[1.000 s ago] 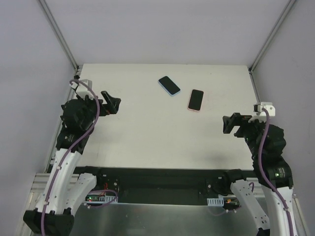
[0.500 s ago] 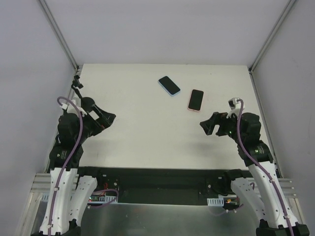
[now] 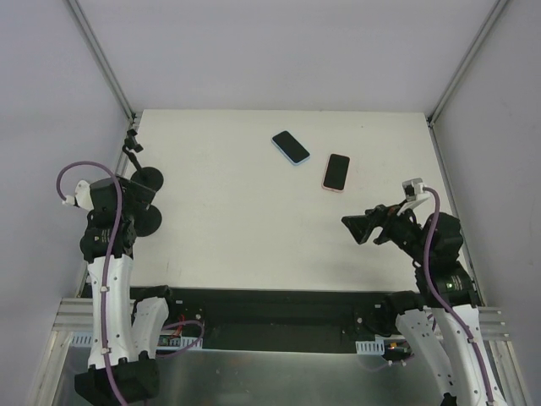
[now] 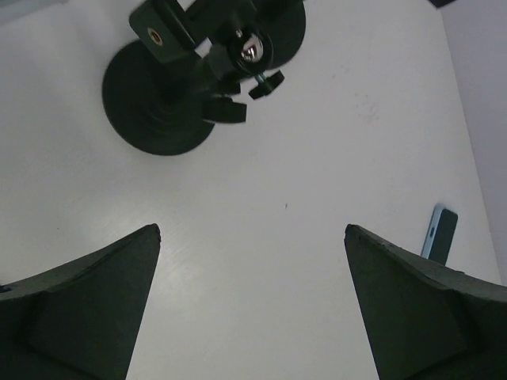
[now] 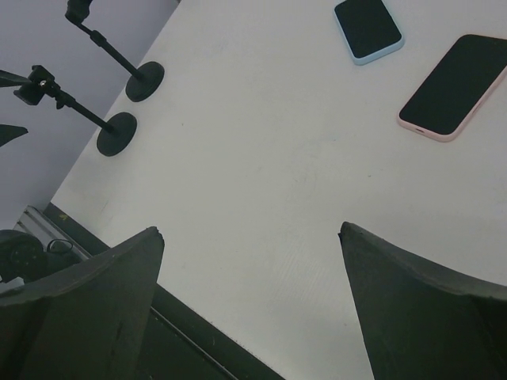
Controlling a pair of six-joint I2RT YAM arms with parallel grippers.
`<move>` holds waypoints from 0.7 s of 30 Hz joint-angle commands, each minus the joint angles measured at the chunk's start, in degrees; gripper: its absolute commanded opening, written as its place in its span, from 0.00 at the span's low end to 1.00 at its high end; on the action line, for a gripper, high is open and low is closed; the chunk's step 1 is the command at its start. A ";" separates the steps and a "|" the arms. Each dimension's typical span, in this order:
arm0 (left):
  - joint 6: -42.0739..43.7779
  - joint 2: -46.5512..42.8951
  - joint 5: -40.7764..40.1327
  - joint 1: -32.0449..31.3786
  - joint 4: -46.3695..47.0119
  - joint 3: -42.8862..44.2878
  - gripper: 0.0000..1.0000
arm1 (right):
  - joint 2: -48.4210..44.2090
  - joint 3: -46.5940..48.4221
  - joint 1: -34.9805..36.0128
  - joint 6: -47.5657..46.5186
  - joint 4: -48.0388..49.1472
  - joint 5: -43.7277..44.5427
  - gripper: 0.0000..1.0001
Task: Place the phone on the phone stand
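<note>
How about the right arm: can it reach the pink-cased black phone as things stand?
Probably yes. The right gripper is open and empty, the pink-cased black phone lies flat on the white table just ahead of it, and nothing stands between them.

A white table (image 3: 254,228) sits between pale grey walls (image 3: 254,51), silver frame rails (image 3: 101,57) slanting up from its two far corners

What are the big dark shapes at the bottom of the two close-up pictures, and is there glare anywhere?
Left wrist view: they are that arm's own jaws, close to the lens, dim and soft-edged; one bright glint on the phone stand's ball joint. Right wrist view: same dark jaws; the blue phone and pink phone show black screens without glare. Top view: even light, faint shadows.
</note>
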 commanded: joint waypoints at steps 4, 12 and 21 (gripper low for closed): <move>2.90 3.79 -14.06 4.13 1.76 4.78 0.99 | -2.69 1.53 -0.28 0.96 -1.48 -1.75 0.96; -0.53 3.62 2.44 17.06 12.03 -2.32 0.99 | -1.81 2.76 -0.19 -1.58 -3.14 0.00 0.96; 0.44 6.61 13.52 22.25 38.73 -13.14 0.99 | -2.08 1.71 -0.19 -4.49 -4.29 1.68 0.96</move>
